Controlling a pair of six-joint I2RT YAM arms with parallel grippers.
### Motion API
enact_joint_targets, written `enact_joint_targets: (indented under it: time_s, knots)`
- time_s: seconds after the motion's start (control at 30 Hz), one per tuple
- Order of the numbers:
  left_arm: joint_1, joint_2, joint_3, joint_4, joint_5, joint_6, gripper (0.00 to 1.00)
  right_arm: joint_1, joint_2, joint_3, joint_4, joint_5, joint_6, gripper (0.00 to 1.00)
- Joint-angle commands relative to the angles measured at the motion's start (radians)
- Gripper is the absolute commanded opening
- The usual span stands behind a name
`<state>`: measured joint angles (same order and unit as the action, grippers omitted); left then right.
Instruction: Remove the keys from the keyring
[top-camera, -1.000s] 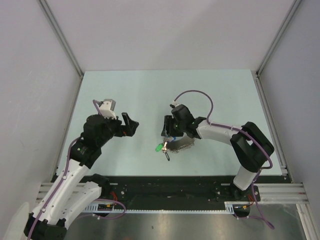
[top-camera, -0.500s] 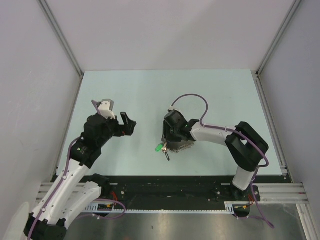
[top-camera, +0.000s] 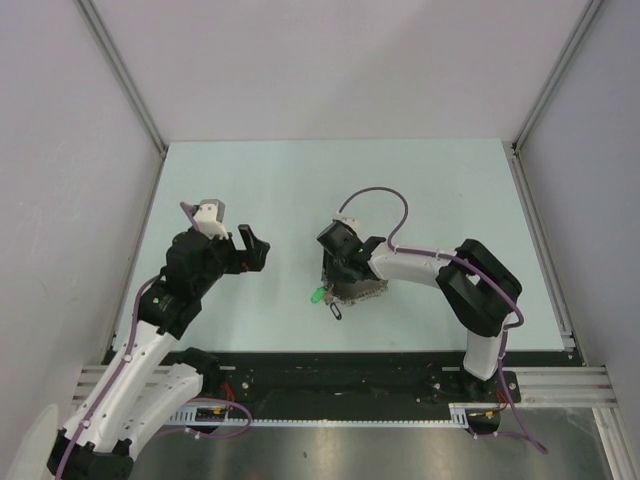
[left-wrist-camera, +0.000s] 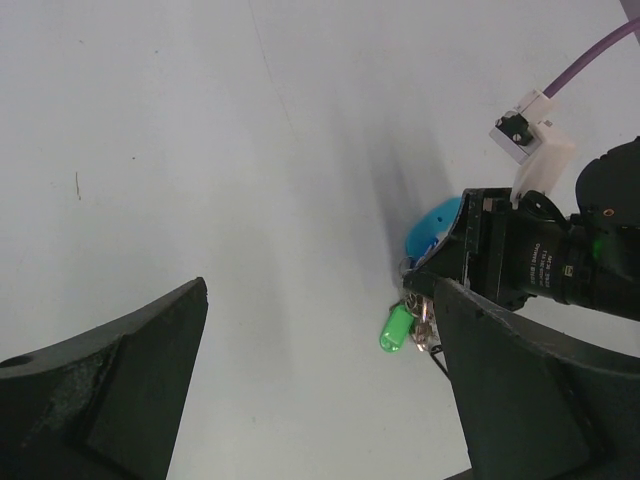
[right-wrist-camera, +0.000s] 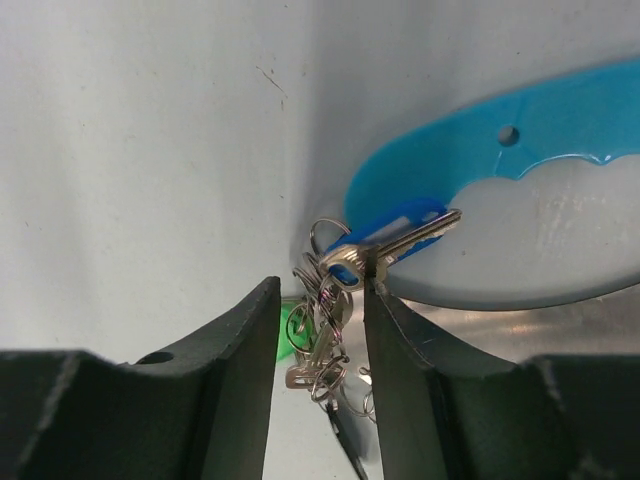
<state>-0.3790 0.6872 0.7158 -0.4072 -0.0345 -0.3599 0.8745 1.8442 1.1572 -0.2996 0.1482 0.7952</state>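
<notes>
The keys are a small silvery bunch on several thin loops. The keyring sticks up at the top of the bunch. One silver key with a bright blue tag points right and touches my right finger. My right gripper straddles the bunch with its jaws a little apart, and a gap shows on the left side. In the top view it hangs over the keys. My left gripper is wide open and empty, to the left of the bunch.
A green plastic tag hangs on the bunch, and it also shows in the left wrist view. A curved bright blue plastic piece lies on a silvery plate just right of the keys. The table is pale green, with walls on three sides.
My right gripper has shifted slightly left and down over the bunch. My left gripper has drawn back a little to the left. The keys have barely moved.
</notes>
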Motion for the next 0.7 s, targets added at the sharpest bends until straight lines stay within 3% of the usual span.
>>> enact_joint_targets:
  time_s: [0.0, 0.13, 0.33, 0.4, 0.67]
  knots:
    - [0.005, -0.008, 0.028, 0.011, -0.015, -0.021, 0.99, 0.027, 0.013, 0.044, -0.033, 0.068, 0.024, 0.39]
    - [0.005, -0.008, 0.030, 0.004, 0.004, -0.022, 0.99, 0.037, 0.026, 0.052, -0.062, 0.111, 0.004, 0.32]
    - [0.006, 0.020, 0.028, -0.019, 0.025, -0.056, 0.98, 0.070, 0.020, 0.050, -0.009, 0.096, -0.131, 0.09]
    - [0.005, 0.029, 0.016, -0.025, 0.090, -0.088, 0.97, 0.073, 0.012, 0.049, 0.011, 0.068, -0.168, 0.00]
    - [0.008, 0.070, -0.061, -0.001, 0.238, -0.192, 0.93, 0.096, -0.095, -0.016, 0.175, -0.042, -0.373, 0.00]
